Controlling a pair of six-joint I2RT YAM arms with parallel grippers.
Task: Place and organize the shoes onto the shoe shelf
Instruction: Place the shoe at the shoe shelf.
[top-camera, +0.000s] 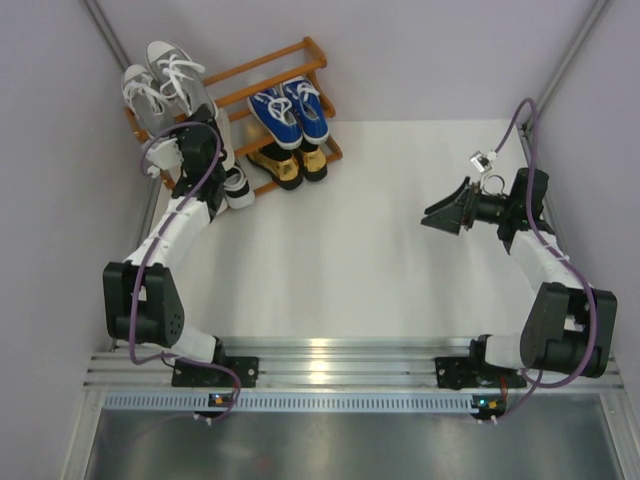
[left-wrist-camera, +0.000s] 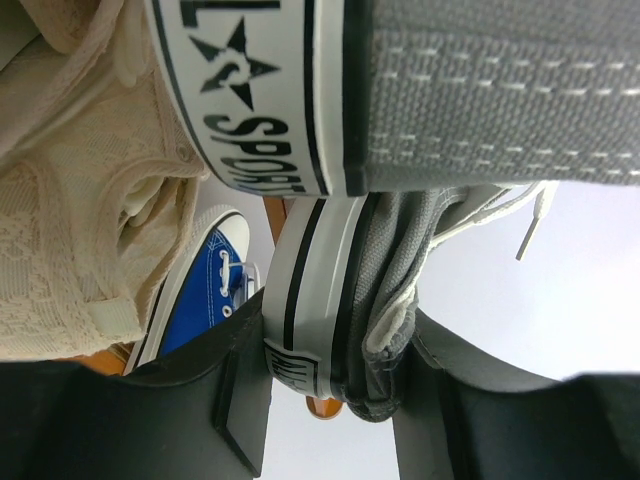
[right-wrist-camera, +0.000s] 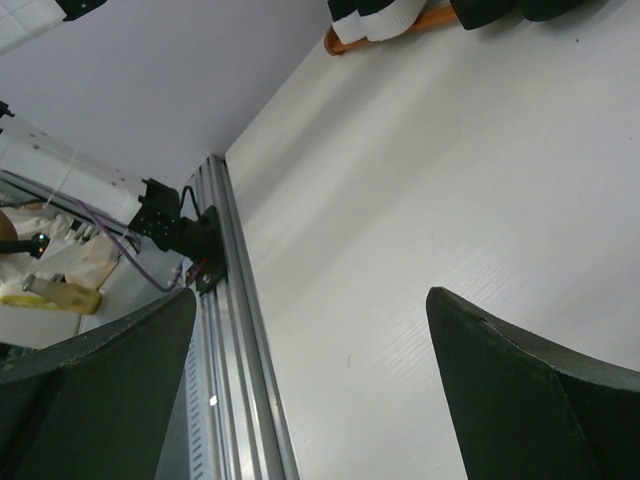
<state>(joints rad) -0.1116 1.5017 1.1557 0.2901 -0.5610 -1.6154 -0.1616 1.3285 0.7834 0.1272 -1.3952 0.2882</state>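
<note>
Corner shelf: two grey sneakers, two blue sneakers, two gold loafers; left gripper clamps one grey sneaker; right gripper agape over open table

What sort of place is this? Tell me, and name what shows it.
Probably a robotics lab test cell, not a home: two robot arms bolted to a metal rail, a white table boxed in by plain walls, and a shoe rack holding shoes.
</note>
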